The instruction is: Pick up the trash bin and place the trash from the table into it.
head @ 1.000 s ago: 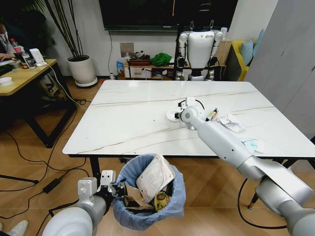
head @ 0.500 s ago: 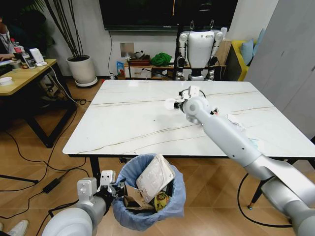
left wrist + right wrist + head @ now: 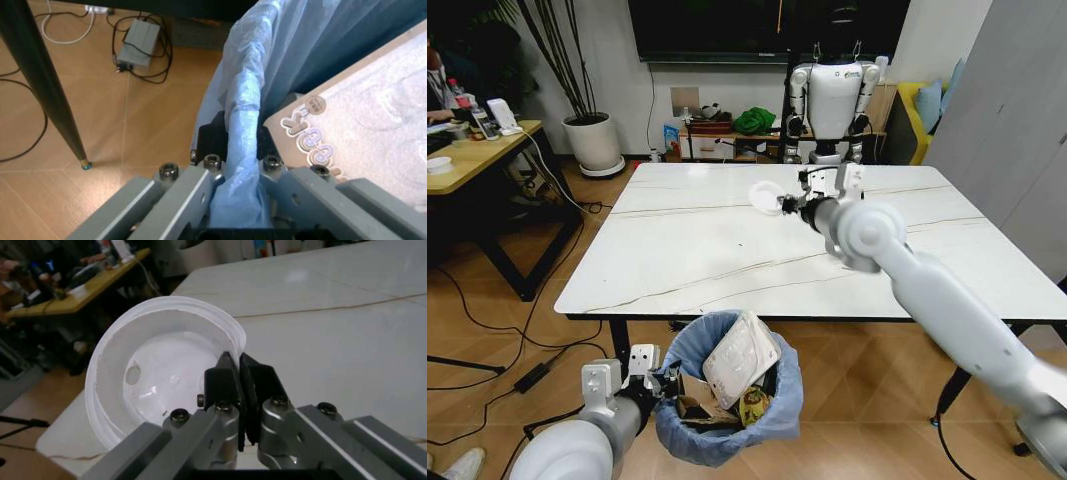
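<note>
Both arms wear smooth, rounded shells in pale silver-grey, thick tubes with a ball-shaped joint on the right one. The left gripper [image 3: 233,200] has flat grey metal finger blocks, each fixed with dark socket-head screws, and black pads at the tips. The right gripper [image 3: 238,390] is the same build: grey blocks, round dark bolts, slim black pads. A white boxy housing sits behind the left gripper.

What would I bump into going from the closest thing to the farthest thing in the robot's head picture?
Left gripper clamped on the trash bin → table → white cup pinched in the right gripper → parked white robot.
</note>
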